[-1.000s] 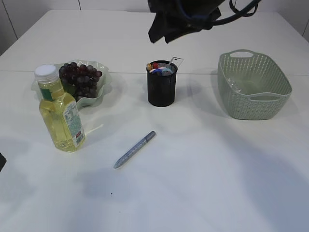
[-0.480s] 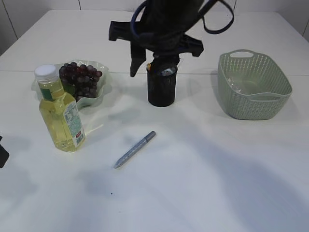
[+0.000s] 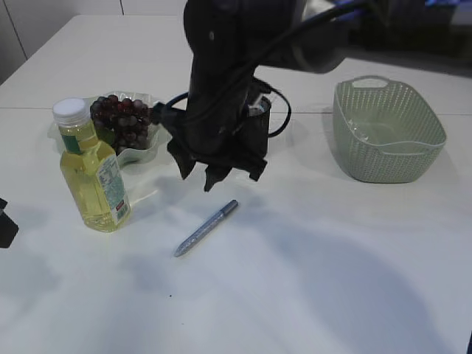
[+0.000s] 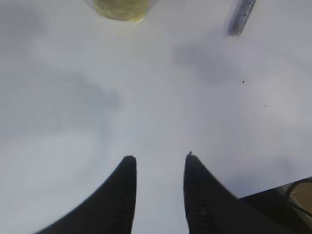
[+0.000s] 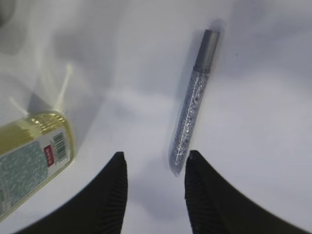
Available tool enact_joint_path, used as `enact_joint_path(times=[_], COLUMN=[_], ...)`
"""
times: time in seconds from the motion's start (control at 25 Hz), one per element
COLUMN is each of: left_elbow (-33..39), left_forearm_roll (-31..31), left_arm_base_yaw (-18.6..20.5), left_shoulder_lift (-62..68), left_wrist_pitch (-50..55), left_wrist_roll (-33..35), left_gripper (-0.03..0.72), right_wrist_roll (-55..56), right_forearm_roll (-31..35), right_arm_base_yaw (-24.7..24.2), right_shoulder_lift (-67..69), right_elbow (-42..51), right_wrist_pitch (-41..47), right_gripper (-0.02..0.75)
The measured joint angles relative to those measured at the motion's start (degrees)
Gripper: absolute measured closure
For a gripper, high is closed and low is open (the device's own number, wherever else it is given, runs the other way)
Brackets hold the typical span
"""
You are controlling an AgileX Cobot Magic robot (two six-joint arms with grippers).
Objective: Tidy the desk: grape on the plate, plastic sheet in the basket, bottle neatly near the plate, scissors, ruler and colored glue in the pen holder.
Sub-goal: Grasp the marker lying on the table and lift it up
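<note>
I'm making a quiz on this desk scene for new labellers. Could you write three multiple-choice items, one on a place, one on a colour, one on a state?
1. Where does the glitter glue pen lie?
A. in the pen holder
B. on the table between the bottle and the right tool
C. in the basket

2. What colour is the liquid in the bottle?
A. yellow
B. red
C. blue

3. How is the right tool?
A. shut on the pen
B. holding the bottle
C. open, holding nothing

Key: 1 B, the pen lies flat on the white table; 2 A, the bottle shows yellow through; 3 C, the right wrist view shows its fingers apart above the pen's end.
</note>
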Motion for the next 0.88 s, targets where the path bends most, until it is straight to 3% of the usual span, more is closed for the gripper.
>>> enact_joint_path(times=[0.36,0.88], left_elbow=[0.0,0.0], left_forearm_roll=[0.0,0.0], left_arm_base_yaw=[0.0,0.0], left_shoulder_lift=[0.0,0.0], left_wrist_pitch=[-0.8,-0.9], left_wrist_roll=[0.0,0.8], left_gripper=[0.446,0.446], right_wrist_roll=[12.6,15.1], right_forearm_roll=[-1.6,-4.8], right_arm_base_yaw=[0.7,0.7], right_shoulder_lift=[5.5,8.4], right_elbow=[-0.1,-1.2], right_wrist_pitch=[-0.6,-1.7], right_gripper=[0.409,0.408])
